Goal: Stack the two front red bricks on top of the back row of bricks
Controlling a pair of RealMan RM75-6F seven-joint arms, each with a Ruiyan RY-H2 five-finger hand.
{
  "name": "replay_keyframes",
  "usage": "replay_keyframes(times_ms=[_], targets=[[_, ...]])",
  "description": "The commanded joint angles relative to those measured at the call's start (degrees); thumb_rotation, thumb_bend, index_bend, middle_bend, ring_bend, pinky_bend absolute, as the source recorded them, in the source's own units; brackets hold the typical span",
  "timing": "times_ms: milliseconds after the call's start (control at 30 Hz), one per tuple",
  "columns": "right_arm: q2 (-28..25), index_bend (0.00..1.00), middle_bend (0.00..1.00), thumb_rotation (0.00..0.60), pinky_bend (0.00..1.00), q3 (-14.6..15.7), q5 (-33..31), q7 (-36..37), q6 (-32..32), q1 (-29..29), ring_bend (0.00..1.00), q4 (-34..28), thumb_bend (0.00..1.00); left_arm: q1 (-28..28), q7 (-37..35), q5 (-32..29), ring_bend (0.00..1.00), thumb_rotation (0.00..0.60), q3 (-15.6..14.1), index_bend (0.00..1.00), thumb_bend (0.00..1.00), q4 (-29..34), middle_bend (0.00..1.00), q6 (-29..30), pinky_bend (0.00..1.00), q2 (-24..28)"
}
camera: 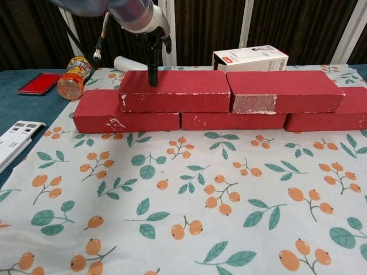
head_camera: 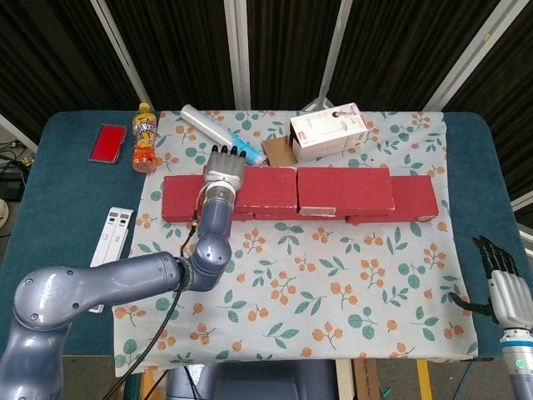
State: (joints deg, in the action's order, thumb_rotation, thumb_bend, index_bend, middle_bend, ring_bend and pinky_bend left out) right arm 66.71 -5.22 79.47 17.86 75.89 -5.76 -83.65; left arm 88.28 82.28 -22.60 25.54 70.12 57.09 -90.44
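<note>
1. Two red bricks lie end to end on top of the back row: the left top brick (head_camera: 258, 188) and the right top brick (head_camera: 345, 191), their ends touching near the middle.
2. The back row of bricks (camera: 229, 121) shows beneath them, its outer ends sticking out past the top pair on both sides.
3. The left hand (head_camera: 224, 167) hovers over the left end of the left top brick, fingers (camera: 152, 69) spread and pointing forward, grasping nothing; in the chest view one fingertip stands at the brick's top face, and contact cannot be judged.
4. The right hand (head_camera: 502, 279) hangs off the right front corner of the counter (head_camera: 58, 208), fingers loose and apart, empty.
5. Behind the bricks lie a white carton (head_camera: 328, 131), a rolled white tube with a blue end (head_camera: 223, 135) and an orange drink bottle (head_camera: 145, 137).
6. A red flat case (head_camera: 107, 142) lies at the far left, and a white remote-like strip (head_camera: 112, 237) lies on the blue counter beside the floral cloth (head_camera: 316, 300).
</note>
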Motion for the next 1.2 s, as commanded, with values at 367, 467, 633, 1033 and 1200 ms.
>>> replay_keyframes(times_ms=[367,467,633,1033,1200], targets=[[-0.06,0.0,0.0,0.6,0.0,0.85,1.43,-3.57,0.1,-0.32,0.0,-0.59,0.21,-17.07,-10.7,14.98,0.0,0.6,1.32,0.0,0.03,48.15,0.0,15.02,0.16,32.4],[-0.24,0.0,0.0,0.6,0.0,1.1,1.72,-4.61,0.17,-0.33,0.0,-1.12,0.21,-25.35,-16.79,24.58,0.0,0.6,-2.1,0.0,0.03,58.48,0.0,18.25,0.16,38.74],[-0.56,0.0,0.0,0.6,0.0,1.1,1.89,-5.24,0.82,-0.12,0.0,-2.14,0.21,-40.94,-28.14,46.34,0.0,0.6,-11.65,0.0,0.03,64.87,0.0,22.29,0.15,44.16],[-0.99,0.0,0.0,0.6,0.0,1.53,3.3,-7.04,2.67,0.4,0.0,-3.29,0.21,-70.84,-59.64,90.61,0.0,0.6,-30.47,0.0,0.03,46.98,0.0,36.68,0.15,36.74],[-1.16,0.0,0.0,0.6,0.0,1.55,3.25,-9.31,3.36,0.65,0.0,-3.57,0.21,-75.3,-63.67,94.53,0.0,0.6,-32.62,0.01,0.03,39.46,0.0,38.96,0.15,32.41]])
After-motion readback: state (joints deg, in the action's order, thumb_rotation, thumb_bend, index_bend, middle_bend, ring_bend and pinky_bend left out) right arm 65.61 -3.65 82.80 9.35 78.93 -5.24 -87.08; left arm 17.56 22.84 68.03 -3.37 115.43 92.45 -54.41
